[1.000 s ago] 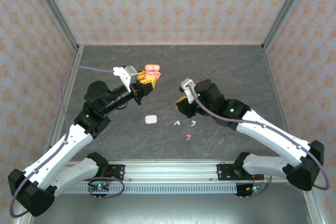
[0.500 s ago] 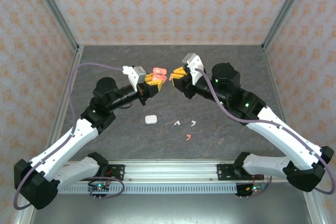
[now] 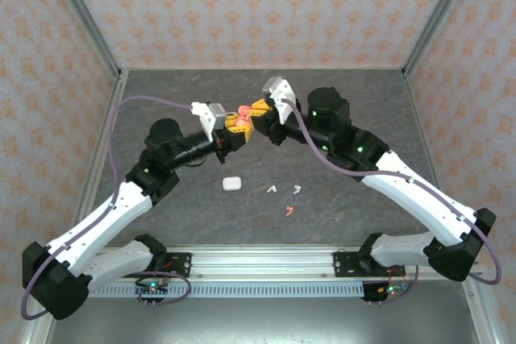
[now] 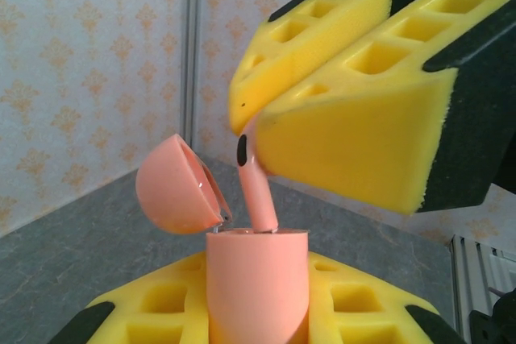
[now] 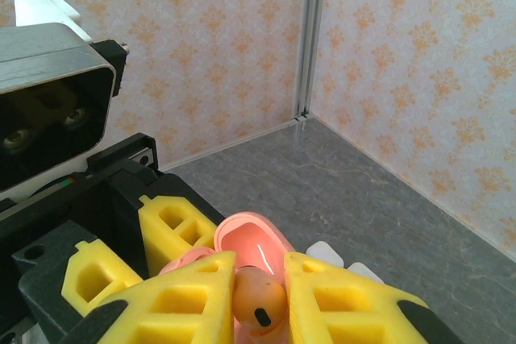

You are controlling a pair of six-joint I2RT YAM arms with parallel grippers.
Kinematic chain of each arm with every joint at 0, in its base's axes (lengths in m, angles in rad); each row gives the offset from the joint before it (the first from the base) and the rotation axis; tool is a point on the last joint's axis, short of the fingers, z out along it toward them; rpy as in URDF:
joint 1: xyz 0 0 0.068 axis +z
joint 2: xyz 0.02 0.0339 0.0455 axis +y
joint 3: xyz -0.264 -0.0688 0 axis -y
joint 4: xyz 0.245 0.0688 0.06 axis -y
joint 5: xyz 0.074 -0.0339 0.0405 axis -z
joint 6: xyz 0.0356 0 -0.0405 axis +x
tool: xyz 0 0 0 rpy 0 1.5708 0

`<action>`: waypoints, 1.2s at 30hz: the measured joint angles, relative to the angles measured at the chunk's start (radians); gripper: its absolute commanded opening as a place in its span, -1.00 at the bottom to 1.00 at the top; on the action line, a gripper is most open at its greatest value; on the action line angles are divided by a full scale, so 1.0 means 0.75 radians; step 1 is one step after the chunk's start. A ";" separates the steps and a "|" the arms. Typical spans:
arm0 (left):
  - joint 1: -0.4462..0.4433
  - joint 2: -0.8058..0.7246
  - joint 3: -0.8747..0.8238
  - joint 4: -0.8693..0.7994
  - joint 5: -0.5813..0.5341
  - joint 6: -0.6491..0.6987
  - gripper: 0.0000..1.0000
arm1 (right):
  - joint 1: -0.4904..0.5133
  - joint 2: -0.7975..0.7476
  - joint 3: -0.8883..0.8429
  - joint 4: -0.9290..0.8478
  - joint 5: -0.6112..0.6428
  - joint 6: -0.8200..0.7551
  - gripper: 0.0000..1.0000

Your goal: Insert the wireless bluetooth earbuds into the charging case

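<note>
Meeting in the upper middle of the overhead view, two white robot arms bring their yellow-padded claws together above a dark grey table [image 3: 210, 227]. The left claw [image 3: 234, 125] is closed tight on a coral-pink charging case [image 3: 242, 112], which it holds upright with the rounded lid swung open and tilted to the left. The right claw [image 3: 258, 108] comes in from the right and is pinched shut on the head of a coral-pink earbud [image 4: 256, 196]. In the left wrist view, at centre frame, the earbud's stem points down and its tip sits at the open mouth of the case, while the right claw's foam pads fill the upper right. In the right wrist view, the earbud's rounded head is wedged between the two pads at the bottom centre, with the open lid just behind it.

Lower in the overhead view, on the table and well apart from the claws, lie a closed white case [image 3: 232, 184], two white earbuds [image 3: 272, 188] to its right, and a second coral-pink earbud [image 3: 287, 211] slightly below those.
</note>
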 measured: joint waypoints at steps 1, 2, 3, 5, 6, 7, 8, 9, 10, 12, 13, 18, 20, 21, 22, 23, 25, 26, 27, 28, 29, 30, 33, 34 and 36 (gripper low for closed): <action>0.000 0.000 0.000 0.001 0.000 -0.001 -1.00 | 0.000 0.003 0.005 0.001 -0.004 0.000 -0.60; 0.000 0.000 0.000 0.001 0.000 0.000 -1.00 | 0.000 0.005 0.010 0.002 -0.008 0.000 -0.60; 0.000 0.000 0.000 0.001 0.000 -0.001 -1.00 | 0.000 0.006 0.013 0.002 -0.011 0.000 -0.60; 0.000 0.000 0.000 0.001 0.001 0.000 -1.00 | 0.000 0.007 0.015 0.003 -0.021 0.000 -0.60; 0.000 0.000 0.000 0.001 0.001 0.000 -1.00 | 0.000 0.009 0.016 0.004 -0.028 0.000 -0.60; 0.000 0.000 0.000 0.001 0.001 0.000 -1.00 | 0.000 0.010 0.017 0.004 -0.036 0.001 -0.60; 0.000 0.000 0.000 0.001 0.000 0.000 -1.00 | 0.000 0.011 0.019 0.004 -0.042 0.001 -0.60; 0.000 0.000 0.000 0.001 0.000 0.000 -1.00 | 0.000 0.013 0.019 0.004 -0.049 0.001 -0.60; -0.001 0.000 0.000 0.001 0.000 0.000 -1.00 | 0.000 0.016 0.020 0.003 -0.056 0.003 -0.60; -0.001 0.000 0.000 0.001 0.000 0.000 -1.00 | 0.000 0.021 0.023 0.001 -0.068 0.005 -0.60; -0.002 0.000 0.000 0.002 0.000 -0.001 -1.00 | 0.000 0.024 0.024 -0.003 -0.073 0.005 -0.60; -0.009 0.000 0.000 0.002 0.001 -0.001 -1.00 | 0.000 0.034 0.027 -0.031 -0.104 0.009 -0.59; -0.009 0.000 0.000 0.002 0.001 -0.001 -1.00 | -0.005 0.034 0.029 -0.035 -0.117 0.015 -0.57; -0.009 0.000 0.000 0.002 0.003 -0.001 -1.00 | -0.006 0.034 0.029 -0.037 -0.123 0.020 -0.55; -0.009 0.000 0.000 0.002 0.004 -0.001 -1.00 | -0.008 0.034 0.029 -0.037 -0.130 0.025 -0.53; -0.009 0.000 0.000 0.002 0.004 -0.001 -1.00 | -0.011 0.034 0.029 -0.040 -0.137 0.034 -0.51; -0.009 0.000 0.000 0.003 0.004 -0.003 -1.00 | -0.025 0.034 0.032 -0.043 -0.159 0.049 -0.41; -0.009 0.000 0.000 0.008 0.004 -0.006 -1.00 | -0.034 0.034 0.034 -0.047 -0.173 0.062 -0.33; -0.009 0.000 0.000 0.012 0.004 -0.008 -1.00 | -0.040 0.034 0.039 -0.052 -0.184 0.070 -0.26; -0.009 0.000 0.000 0.020 0.004 -0.010 -1.00 | -0.049 0.034 0.048 -0.063 -0.196 0.080 -0.20; -0.009 0.000 0.000 0.028 0.003 -0.010 -1.00 | -0.055 0.034 0.057 -0.071 -0.209 0.087 -0.14; -0.009 0.000 0.000 0.033 0.003 -0.010 -1.00 | -0.060 0.034 0.068 -0.076 -0.219 0.094 -0.09; -0.009 0.000 0.000 0.040 0.003 -0.010 -1.00 | -0.066 0.035 0.111 -0.092 -0.240 0.107 0.05; -0.009 -0.001 0.000 0.041 0.003 -0.010 -1.00 | -0.066 0.035 0.127 -0.093 -0.244 0.110 0.10; -0.009 -0.001 0.000 0.041 0.003 -0.010 -1.00 | -0.070 0.034 0.153 -0.096 -0.247 0.117 0.21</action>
